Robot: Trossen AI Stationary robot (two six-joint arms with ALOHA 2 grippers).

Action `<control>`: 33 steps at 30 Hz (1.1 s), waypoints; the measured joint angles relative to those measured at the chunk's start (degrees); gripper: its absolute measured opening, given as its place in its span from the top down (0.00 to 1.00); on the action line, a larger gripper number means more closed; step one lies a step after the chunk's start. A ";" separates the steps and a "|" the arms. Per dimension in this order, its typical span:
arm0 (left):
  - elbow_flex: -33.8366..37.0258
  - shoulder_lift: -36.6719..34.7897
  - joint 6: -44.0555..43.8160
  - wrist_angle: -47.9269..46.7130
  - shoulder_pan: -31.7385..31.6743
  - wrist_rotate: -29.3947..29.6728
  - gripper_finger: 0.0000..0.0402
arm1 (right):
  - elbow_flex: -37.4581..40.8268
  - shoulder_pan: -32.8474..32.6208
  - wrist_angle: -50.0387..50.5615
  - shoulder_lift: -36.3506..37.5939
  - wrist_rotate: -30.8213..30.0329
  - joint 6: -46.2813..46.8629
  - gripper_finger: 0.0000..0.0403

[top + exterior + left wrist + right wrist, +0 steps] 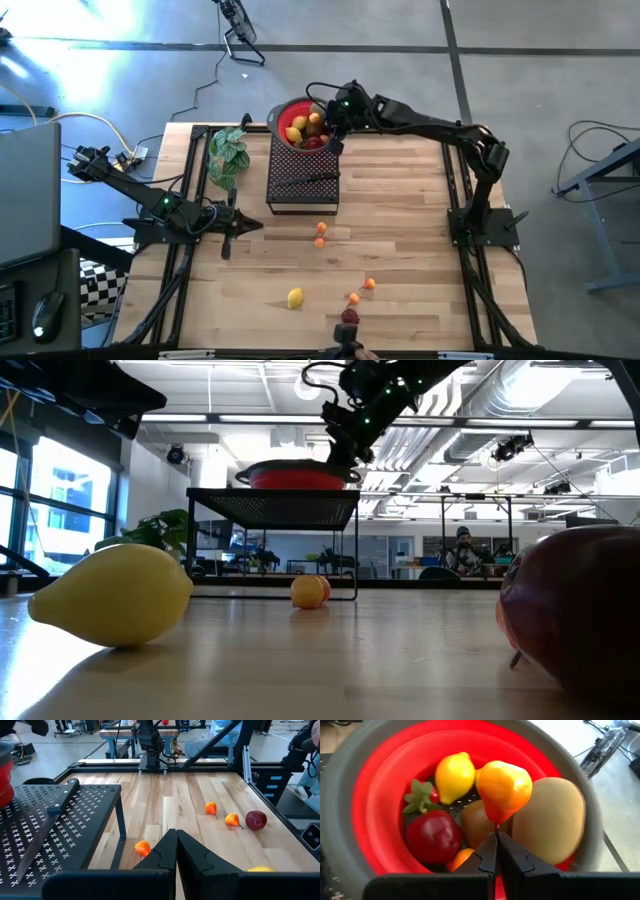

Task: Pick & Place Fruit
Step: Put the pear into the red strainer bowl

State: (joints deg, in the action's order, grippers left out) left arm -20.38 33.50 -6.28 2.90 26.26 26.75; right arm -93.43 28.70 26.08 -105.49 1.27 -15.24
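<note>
A: Where does the right tool (496,836) sit?

B: Over the red bowl with a grey rim (375,780) on the black perforated metal stand (303,172) near the counter's far edge, fingers together, pinching the stem of a yellow-orange pear-shaped toy fruit (504,789). A yellow lemon (454,776), a dark red fruit (433,836) and a brown kiwi (551,820) lie inside.

A: And the left tool (176,836)?

B: Closed and empty, raised by the left edge of the wooden counter (400,230). Small orange fruits (320,234), another lemon (295,297) and a dark red one (349,316) lie toward the near edge.
</note>
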 joint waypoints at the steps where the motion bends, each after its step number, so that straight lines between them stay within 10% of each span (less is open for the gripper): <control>1: 0.00 0.02 0.00 0.00 0.00 0.21 0.99 | 0.00 -0.03 0.01 0.00 0.37 0.00 0.99; 11: 0.00 0.02 0.00 0.00 0.00 2.37 0.99 | 0.01 -0.95 -0.98 0.00 0.38 -5.44 0.96; 23: 0.00 0.00 0.00 0.02 0.00 2.42 0.99 | 0.09 -3.44 -0.66 1.54 -12.43 -6.00 0.58; 33: 0.00 0.00 0.00 0.00 0.00 2.42 0.99 | 0.04 -8.61 -0.47 7.12 -12.74 0.08 0.70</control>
State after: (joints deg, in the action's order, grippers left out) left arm -20.38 33.50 -6.28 2.90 26.26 29.17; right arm -93.38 20.08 25.60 -98.37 -11.46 -15.16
